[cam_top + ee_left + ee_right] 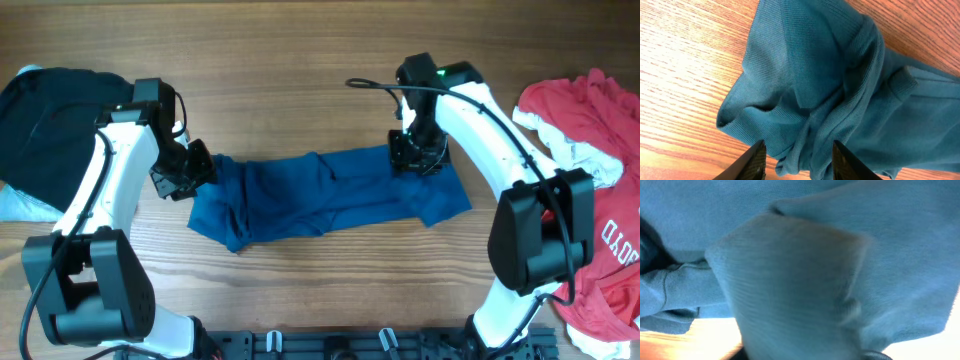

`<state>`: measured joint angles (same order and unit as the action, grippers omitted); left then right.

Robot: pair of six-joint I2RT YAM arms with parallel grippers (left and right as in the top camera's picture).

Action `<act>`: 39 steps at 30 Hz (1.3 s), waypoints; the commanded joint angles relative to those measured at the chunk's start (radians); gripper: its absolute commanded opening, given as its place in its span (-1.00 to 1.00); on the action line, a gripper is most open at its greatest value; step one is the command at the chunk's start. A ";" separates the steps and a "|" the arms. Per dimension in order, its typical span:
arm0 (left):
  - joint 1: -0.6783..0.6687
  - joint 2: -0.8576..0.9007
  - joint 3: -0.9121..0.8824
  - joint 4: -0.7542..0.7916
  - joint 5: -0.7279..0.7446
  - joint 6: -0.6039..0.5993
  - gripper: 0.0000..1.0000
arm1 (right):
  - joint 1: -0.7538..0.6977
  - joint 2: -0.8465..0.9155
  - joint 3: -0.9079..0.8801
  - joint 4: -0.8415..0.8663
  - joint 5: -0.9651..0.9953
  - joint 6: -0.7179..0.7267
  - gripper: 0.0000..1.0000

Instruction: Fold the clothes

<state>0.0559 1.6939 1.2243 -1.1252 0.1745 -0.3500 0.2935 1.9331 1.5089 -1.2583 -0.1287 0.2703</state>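
Left gripper (799, 161) fingers well parted, bunched cloth below them at the blue T-shirt's (330, 195) nine o'clock end; right gripper (418, 158) at its one o'clock edge, grip hidden by cloth; shirt rumpled, band-shaped.

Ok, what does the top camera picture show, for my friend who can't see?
A blue shirt lies bunched in a long strip across a wooden table, with the left gripper at its left end and the right gripper at its right end. A dark cloth pile sits far left, red shirts far right.
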 commanded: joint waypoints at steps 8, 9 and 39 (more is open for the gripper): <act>-0.002 -0.009 0.012 -0.008 0.015 0.005 -0.16 | 0.008 0.011 -0.003 0.093 -0.118 -0.049 -0.05; -0.002 -0.009 0.012 -0.008 0.015 0.005 -0.16 | 0.011 0.011 -0.008 0.086 -0.113 -0.033 0.07; -0.002 -0.009 0.012 -0.011 0.015 0.005 -0.17 | 0.017 0.008 -0.032 0.315 -0.198 -0.108 -0.91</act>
<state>0.0559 1.6939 1.2243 -1.1397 0.1814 -0.3500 0.3050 1.9339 1.4246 -0.9535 -0.2737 0.2028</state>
